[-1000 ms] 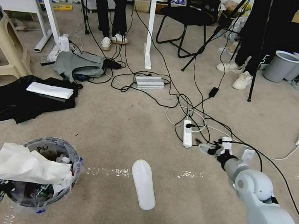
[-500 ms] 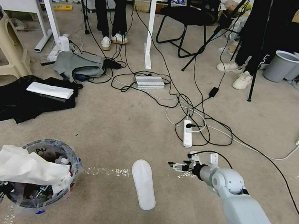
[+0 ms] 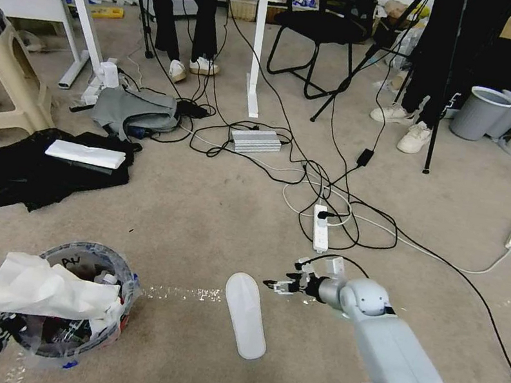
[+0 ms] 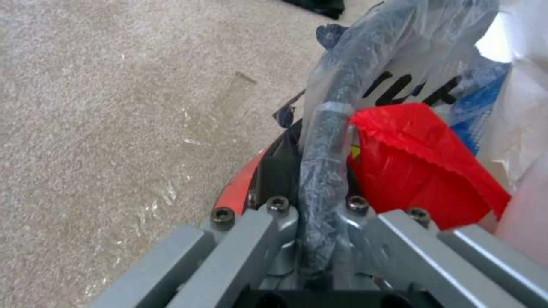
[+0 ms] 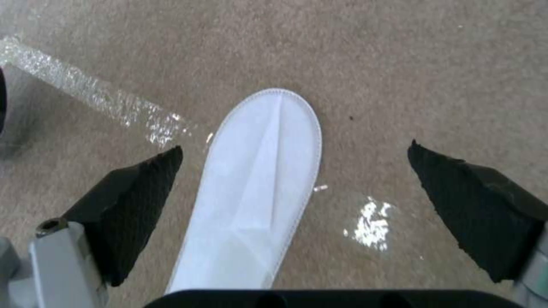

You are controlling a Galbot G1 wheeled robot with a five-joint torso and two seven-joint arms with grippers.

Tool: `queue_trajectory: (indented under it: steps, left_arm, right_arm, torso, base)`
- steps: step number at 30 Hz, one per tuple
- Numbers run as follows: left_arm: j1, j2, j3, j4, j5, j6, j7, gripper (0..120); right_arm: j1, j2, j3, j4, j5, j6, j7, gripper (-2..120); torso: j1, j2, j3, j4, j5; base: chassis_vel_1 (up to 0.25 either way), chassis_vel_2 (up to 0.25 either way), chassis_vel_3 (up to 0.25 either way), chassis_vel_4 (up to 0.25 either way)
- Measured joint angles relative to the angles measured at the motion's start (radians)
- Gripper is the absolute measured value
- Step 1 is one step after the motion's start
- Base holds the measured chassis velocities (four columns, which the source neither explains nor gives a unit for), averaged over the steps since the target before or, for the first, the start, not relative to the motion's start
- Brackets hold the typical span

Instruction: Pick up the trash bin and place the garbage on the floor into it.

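My left gripper (image 4: 323, 214) clamps the trash bin (image 3: 84, 300) rim (bag included); right gripper (image 5: 294, 201) spread above white slipper (image 5: 257, 188).

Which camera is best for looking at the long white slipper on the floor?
The right wrist view is best: the white slipper lies large and close between the open right end effector's fingers, stitching visible. The head view shows the whole slipper, smaller, flat on the carpet beside a tape line.
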Motion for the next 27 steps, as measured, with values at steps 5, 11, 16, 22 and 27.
queue_trajectory:
  steps: [5, 11, 16, 22, 27]
  left_arm:
    - [0.003, 0.0, -0.004, -0.006, 0.0, 0.0, -0.001, 1]
    - [0.003, -0.002, -0.002, -0.005, 0.001, 0.0, -0.002, 1]
    - [0.002, 0.002, -0.002, -0.004, 0.001, 0.0, -0.002, 1]
    - [0.004, 0.005, -0.002, -0.006, -0.001, 0.002, -0.004, 1]
    - [0.006, 0.005, -0.001, -0.007, 0.001, 0.002, -0.005, 1]
  right_arm:
    - [0.01, 0.027, -0.015, -0.047, 0.0, 0.033, 0.025, 100]
    - [0.008, 0.043, -0.025, -0.09, 0.011, 0.063, 0.066, 100]
    - [0.012, 0.057, -0.03, -0.119, 0.017, 0.075, 0.087, 100]
    - [0.007, 0.083, -0.042, -0.151, 0.036, 0.094, 0.125, 100]
    - [0.003, 0.1, -0.053, -0.156, 0.058, 0.108, 0.145, 100]
  torso:
    - [0.0, 0.0, 0.0, 0.0002, 0.0]
    - [0.0, 0.0, 0.0, 0.0001, 0.0]
    - [0.0, 0.0, 0.0, 0.0002, -0.0001]
    - [0.0, 0.0, 0.0, 0.0001, 0.0001]
    - [0.0, 0.0, 0.0, 0.0002, 0.0]
  base:
    - [0.0, 0.0, 0.0, 0.0]
    - [0.0, 0.0, 0.0, 0.0]
    - [0.0, 0.0, 0.0, 0.0]
    - [0.0, 0.0, 0.0, 0.0]
    - [0.0, 0.0, 0.0, 0.0]
